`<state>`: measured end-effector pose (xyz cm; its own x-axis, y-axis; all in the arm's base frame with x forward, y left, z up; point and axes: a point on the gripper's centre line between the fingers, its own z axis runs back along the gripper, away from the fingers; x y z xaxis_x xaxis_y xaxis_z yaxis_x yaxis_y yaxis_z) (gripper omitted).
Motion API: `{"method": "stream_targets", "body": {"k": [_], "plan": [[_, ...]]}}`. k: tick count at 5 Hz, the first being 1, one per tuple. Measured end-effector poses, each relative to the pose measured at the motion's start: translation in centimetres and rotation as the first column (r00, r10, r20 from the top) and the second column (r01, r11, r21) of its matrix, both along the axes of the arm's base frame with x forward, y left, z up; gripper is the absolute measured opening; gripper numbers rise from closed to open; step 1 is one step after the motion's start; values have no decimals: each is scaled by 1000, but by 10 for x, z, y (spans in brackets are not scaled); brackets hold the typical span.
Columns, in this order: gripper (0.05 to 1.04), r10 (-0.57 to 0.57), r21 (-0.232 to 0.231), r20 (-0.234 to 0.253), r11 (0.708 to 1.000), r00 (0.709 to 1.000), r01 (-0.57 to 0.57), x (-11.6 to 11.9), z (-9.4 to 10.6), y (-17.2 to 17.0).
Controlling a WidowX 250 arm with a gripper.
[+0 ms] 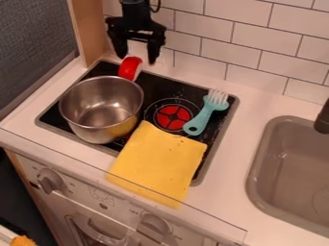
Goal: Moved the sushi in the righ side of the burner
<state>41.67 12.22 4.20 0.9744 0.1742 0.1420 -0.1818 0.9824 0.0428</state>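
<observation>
My gripper [136,54] hangs at the top left, over the back edge of the stove, with its two fingers spread wide and nothing held between them. Just below it, slightly to the left, is a red object by the pot. The black stovetop [98,70] has a round burner [172,117] with a red centre, right of the pot. I cannot make out any sushi on the stove or counter.
A steel pot [103,108] stands on the stove's left half. A yellow cloth [157,161] covers the front, overhanging the counter. A teal brush [204,114] lies right of the burner. The sink [292,163] is at right, an orange object [22,240] bottom left.
</observation>
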Motion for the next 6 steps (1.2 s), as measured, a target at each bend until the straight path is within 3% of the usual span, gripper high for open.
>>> {"method": "stream_targets", "body": {"k": [1, 2, 3, 4, 5, 6], "plan": [[1001, 2, 2, -18, 1000, 1000, -2, 3, -8, 1], [948, -3, -10, -73, 1000, 997, 2, -2, -30, -2], [680, -6, -8, -67, 1000, 998, 6, 0, -30, -4], [642, -12, -9, -72, 1000, 997, 12, -1, -31, -5], [642, -27, -28, -61, 999, 998, 25, -2, -23, -9], [642, -32, 14, 42, 999, 999, 32, -8, 25, -8]]}}
